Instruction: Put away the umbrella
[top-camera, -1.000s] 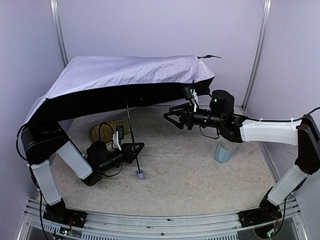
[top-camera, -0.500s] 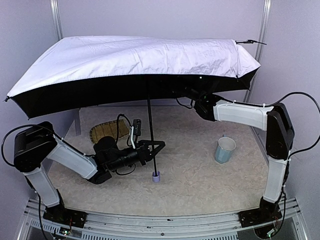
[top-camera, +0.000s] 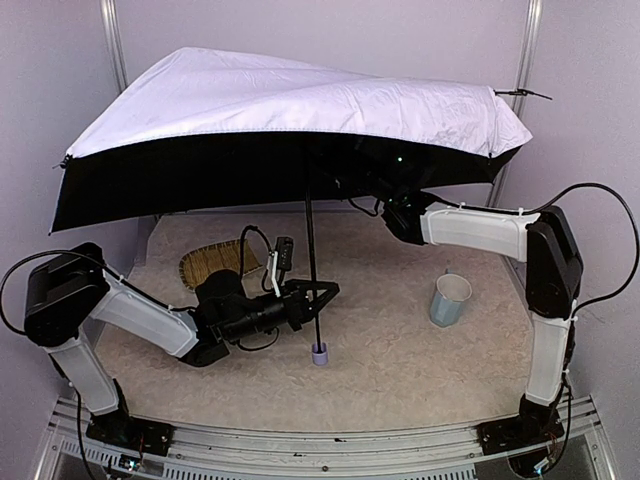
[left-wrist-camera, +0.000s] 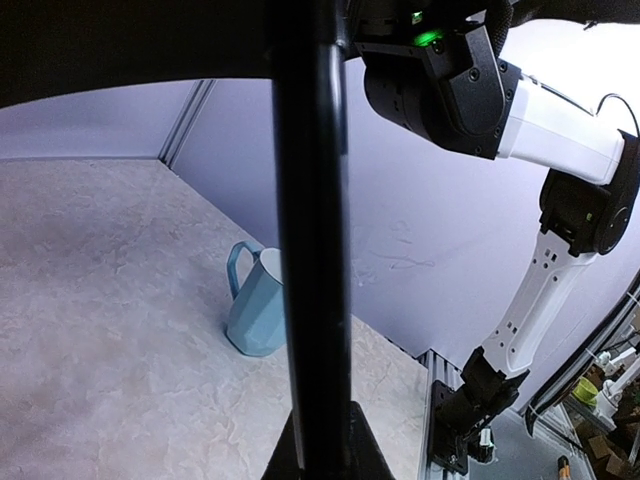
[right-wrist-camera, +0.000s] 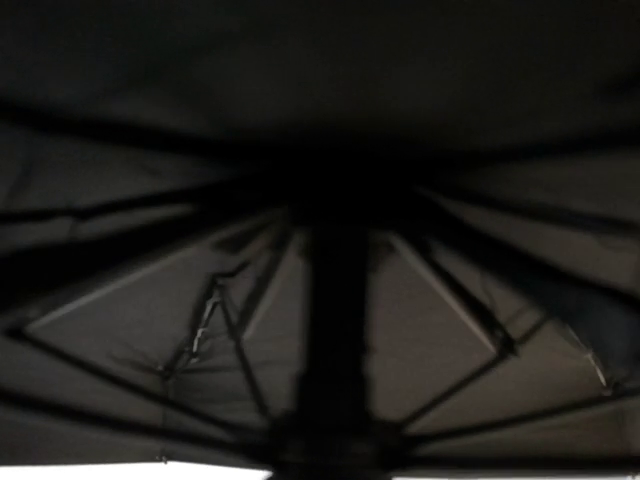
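The umbrella is open, its lavender canopy (top-camera: 300, 105) tilted up at the left over the back of the table. Its thin black shaft (top-camera: 311, 250) runs down to the lavender knob (top-camera: 320, 354) just above the table. My left gripper (top-camera: 318, 298) is shut on the shaft a little above the knob. In the left wrist view the shaft (left-wrist-camera: 312, 250) fills the middle, clamped between the jaws at the bottom edge. My right arm (top-camera: 470, 228) reaches under the canopy, and its gripper is hidden there. The right wrist view shows only the dark lining, ribs and shaft (right-wrist-camera: 338, 330).
A light blue cup (top-camera: 450, 299) stands at the right and also shows in the left wrist view (left-wrist-camera: 255, 315). A woven straw tray (top-camera: 215, 263) lies at the left behind my left arm. The enclosure walls and posts stand close round the canopy's edges.
The canopy rose and spread, then its left edge tipped up and inward. My left gripper carried the shaft and knob rightward. My right arm swung up under the canopy.
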